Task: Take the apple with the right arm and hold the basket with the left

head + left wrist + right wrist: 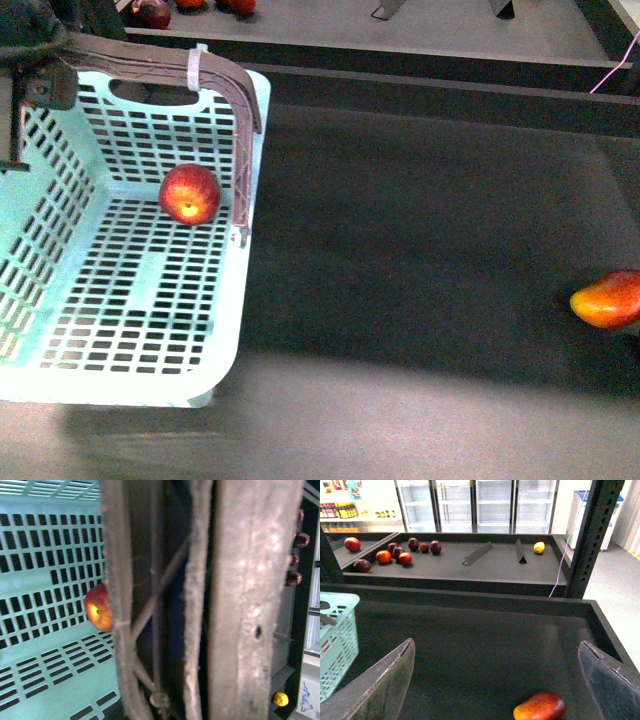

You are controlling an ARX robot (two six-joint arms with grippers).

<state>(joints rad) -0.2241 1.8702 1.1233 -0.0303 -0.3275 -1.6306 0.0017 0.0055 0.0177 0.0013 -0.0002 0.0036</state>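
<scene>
The apple (pixel 190 193), red with a yellowish dimple, lies on the slotted floor inside the pale aqua basket (pixel 120 370) at the left of the front view. My left gripper (pixel 40 55) is shut on the basket's brown latticed handle (pixel 243 110) at the top left. The left wrist view shows the handle (pixel 145 620) close up, with the apple (pixel 98 607) behind it on the basket floor (pixel 45 580). My right gripper (pixel 495 680) is open and empty, apart from the basket; its fingers (pixel 380 690) show only in the right wrist view.
An elongated orange-red mango-like fruit (pixel 607 298) lies on the dark surface at far right, just beyond my right gripper (pixel 540 706). A raised back shelf holds several dark red fruits (pixel 395 552), a yellow fruit (pixel 539 547) and two dark wedges (pixel 477 553). A dark post (pixel 587 535) stands at the right.
</scene>
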